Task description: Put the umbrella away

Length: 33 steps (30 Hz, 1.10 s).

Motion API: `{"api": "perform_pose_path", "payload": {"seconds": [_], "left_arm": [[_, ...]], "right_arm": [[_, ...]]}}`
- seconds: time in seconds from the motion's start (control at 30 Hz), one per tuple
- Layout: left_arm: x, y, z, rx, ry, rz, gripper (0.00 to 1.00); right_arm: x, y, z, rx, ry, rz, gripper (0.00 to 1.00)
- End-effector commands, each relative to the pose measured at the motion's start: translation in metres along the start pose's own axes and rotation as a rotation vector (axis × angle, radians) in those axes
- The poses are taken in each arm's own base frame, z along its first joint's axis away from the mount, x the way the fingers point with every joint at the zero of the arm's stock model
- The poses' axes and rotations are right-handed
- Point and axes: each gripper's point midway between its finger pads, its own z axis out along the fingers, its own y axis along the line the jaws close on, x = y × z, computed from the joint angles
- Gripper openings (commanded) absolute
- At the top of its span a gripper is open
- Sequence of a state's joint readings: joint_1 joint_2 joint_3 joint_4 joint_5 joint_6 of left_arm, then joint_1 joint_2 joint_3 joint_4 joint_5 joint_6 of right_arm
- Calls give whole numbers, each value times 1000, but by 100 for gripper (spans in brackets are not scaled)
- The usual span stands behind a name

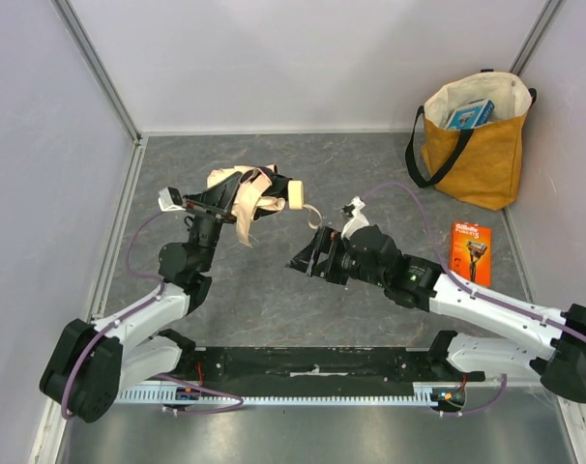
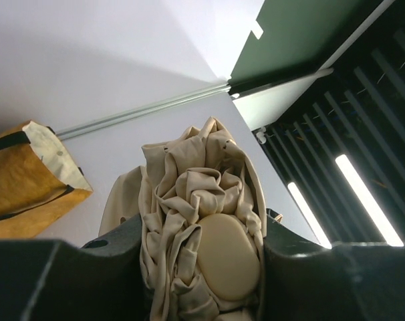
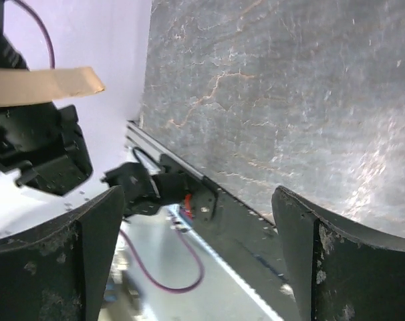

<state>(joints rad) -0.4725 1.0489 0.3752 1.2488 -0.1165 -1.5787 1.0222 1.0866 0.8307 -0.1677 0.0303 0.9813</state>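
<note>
Top view: left tool (image 1: pixel 237 200) pinching umbrella (image 1: pixel 249 193), holding it up over worktop (image 1: pixel 264 309), left of centre. Knob (image 1: pixel 295 193) pointing toward right tool (image 1: pixel 307 253), which is standing spread and empty, near the knob but apart. Tote bag (image 1: pixel 477 145) standing in far right corner, well apart; bare worktop lying between.
Left wrist view: cream folds (image 2: pixel 189 194) bunching between fingers (image 2: pixel 115 257), tool clamping them.
Right wrist view: fingers (image 3: pixel 89 234) spreading wide over worktop, nothing between; strap (image 3: pixel 42 85) hanging upper left.
</note>
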Motion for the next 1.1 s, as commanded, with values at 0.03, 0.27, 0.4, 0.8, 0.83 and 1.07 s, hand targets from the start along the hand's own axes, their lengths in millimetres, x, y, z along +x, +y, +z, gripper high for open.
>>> {"api": "perform_pose_path", "payload": {"seconds": [0.03,0.27,0.4,0.8,0.83,1.07], "left_arm": [[11,-98,-3,418,49,36,2],[15,-100,-4,431,67,80,2],[18,-101,-7,439,80,99,2],[19,-100,-4,436,84,95,2],[18,-101,-5,437,79,91,2],[17,-100,-1,433,74,69,2]], "right_arm": [[-7,33,-3,-202,108,591,96],[-35,41,9,-322,95,1142,91],[-55,50,22,-377,79,1270,88],[-110,102,44,-571,94,1450,75],[-111,102,45,-560,87,1446,75],[-83,86,48,-486,134,1431,77]]}}
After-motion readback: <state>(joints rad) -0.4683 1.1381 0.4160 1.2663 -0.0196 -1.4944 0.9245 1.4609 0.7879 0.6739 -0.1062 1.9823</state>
